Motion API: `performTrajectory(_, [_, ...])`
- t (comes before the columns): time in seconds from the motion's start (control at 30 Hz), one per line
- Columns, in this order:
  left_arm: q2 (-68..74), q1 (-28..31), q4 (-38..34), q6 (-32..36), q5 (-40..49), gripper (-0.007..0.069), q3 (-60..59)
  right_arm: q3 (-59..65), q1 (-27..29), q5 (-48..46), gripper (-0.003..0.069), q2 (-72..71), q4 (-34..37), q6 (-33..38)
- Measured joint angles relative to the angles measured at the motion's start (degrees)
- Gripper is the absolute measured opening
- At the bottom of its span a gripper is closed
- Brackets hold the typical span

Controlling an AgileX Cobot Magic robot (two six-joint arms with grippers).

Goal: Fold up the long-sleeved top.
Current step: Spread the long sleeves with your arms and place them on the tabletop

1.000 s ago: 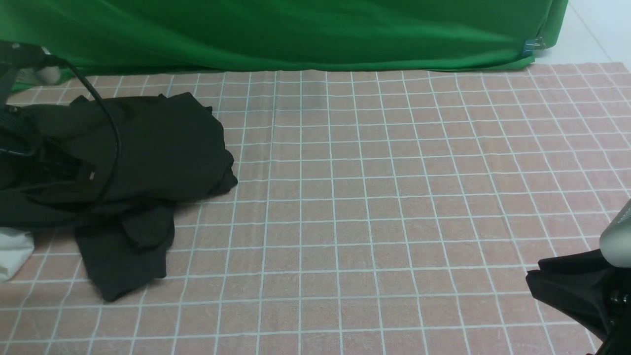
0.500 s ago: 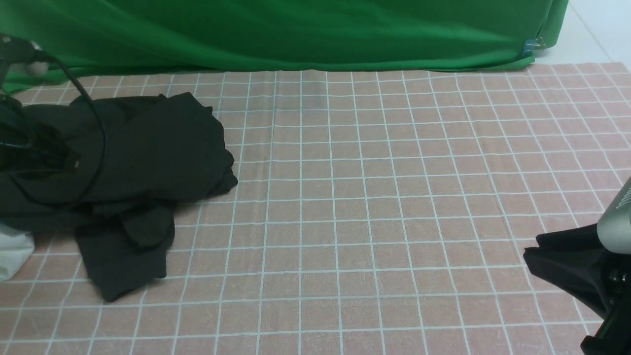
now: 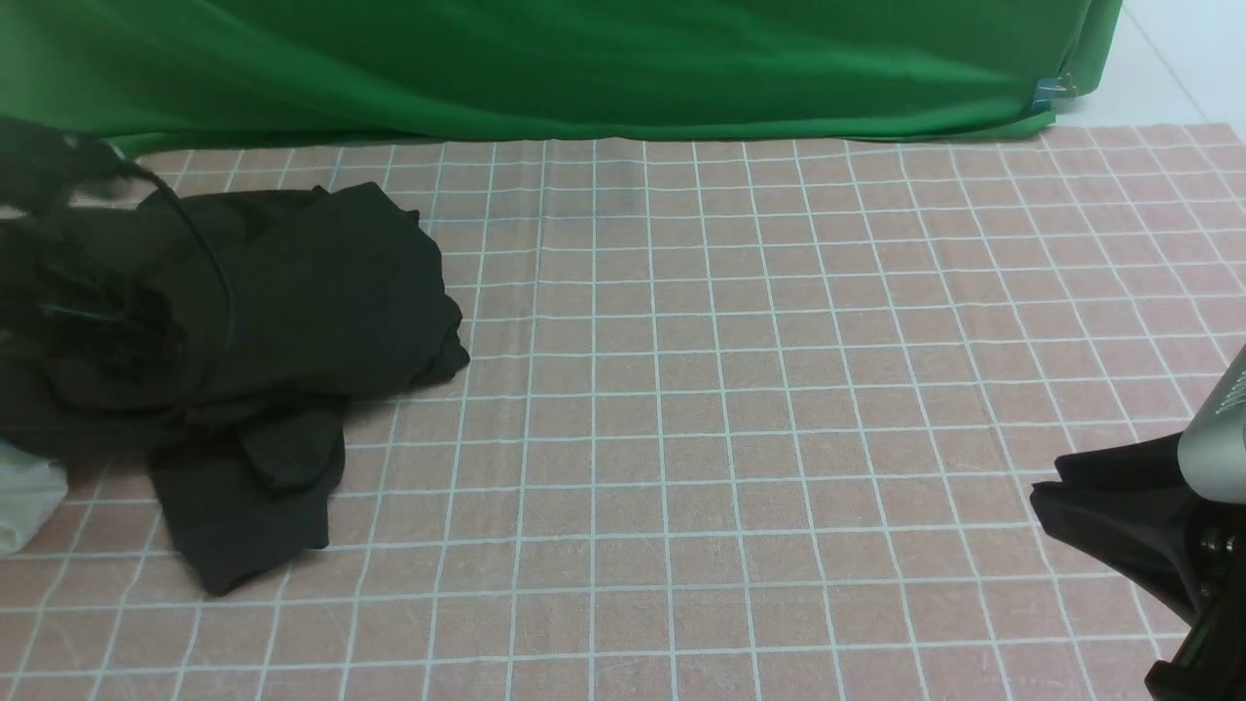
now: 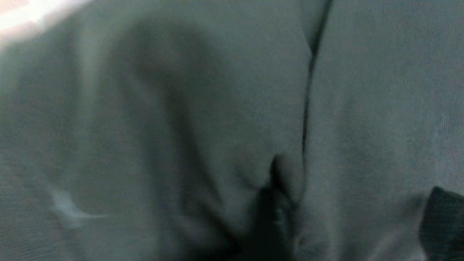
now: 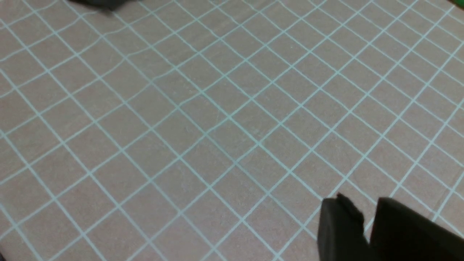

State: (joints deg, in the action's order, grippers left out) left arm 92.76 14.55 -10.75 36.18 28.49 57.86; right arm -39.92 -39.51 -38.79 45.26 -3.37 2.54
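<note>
Pink checked tablecloth, green backdrop behind. long-sleeved top lies bunched up at the far left. left gripper is right on it, fingers spread, not pinching. right gripper hangs over bare cloth, fingers barely apart, holding nothing

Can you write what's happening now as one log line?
left fingers apart over bunched black top | right fingers empty, over tablecloth

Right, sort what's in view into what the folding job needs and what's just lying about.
For the job: the black long-sleeved top; the left gripper over it.
Just lying about: the white item at the left edge; the green backdrop cloth; the pink checked table cover.
</note>
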Motion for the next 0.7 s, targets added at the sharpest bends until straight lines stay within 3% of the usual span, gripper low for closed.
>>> performTrajectory(0.03, [0.6,-0.1,-0.7,0.0,0.6,0.0351,0.0,0.0,0.0,0.0,0.0167,0.0,0.0,-0.1])
performTrajectory(0.07, [0.7,-0.1,-1.0,0.0,0.9,0.0321,0.0,0.0,0.0,0.1,0.0167,0.0,0.0,-0.1])
performTrajectory(0.1, [0.5,-0.5,-1.6,0.1,1.6,0.0211,0.0,-0.1,0.0,0.1,0.0167,0.0,0.0,-0.2])
performTrajectory(0.13, [0.1,-1.1,-1.8,0.2,2.0,0.0148,0.0,-0.1,0.0,0.1,0.0167,0.0,0.0,-0.2])
performTrajectory(0.23, [-3.5,-5.3,-2.0,0.4,3.3,0.0035,0.0,-0.1,0.0,0.1,0.0167,0.0,0.1,-0.2])
performTrajectory(0.4, [-11.1,-15.0,-2.2,-0.3,6.8,0.0017,1.5,-0.2,0.0,0.1,0.0167,0.0,0.1,-0.6])
performTrajectory(0.5, [-15.5,-22.0,0.4,-3.5,15.1,0.0017,7.3,-0.2,0.0,0.9,0.0167,0.0,0.0,-1.5])
performTrajectory(0.6, [-16.6,-23.8,4.6,-8.7,21.0,0.0017,10.8,-0.2,0.0,1.5,0.0167,0.0,0.0,-1.8])
performTrajectory(0.7, [-15.8,-21.5,9.5,-12.9,25.1,0.0017,11.8,-0.2,0.0,1.4,0.0167,0.0,0.0,-3.0])
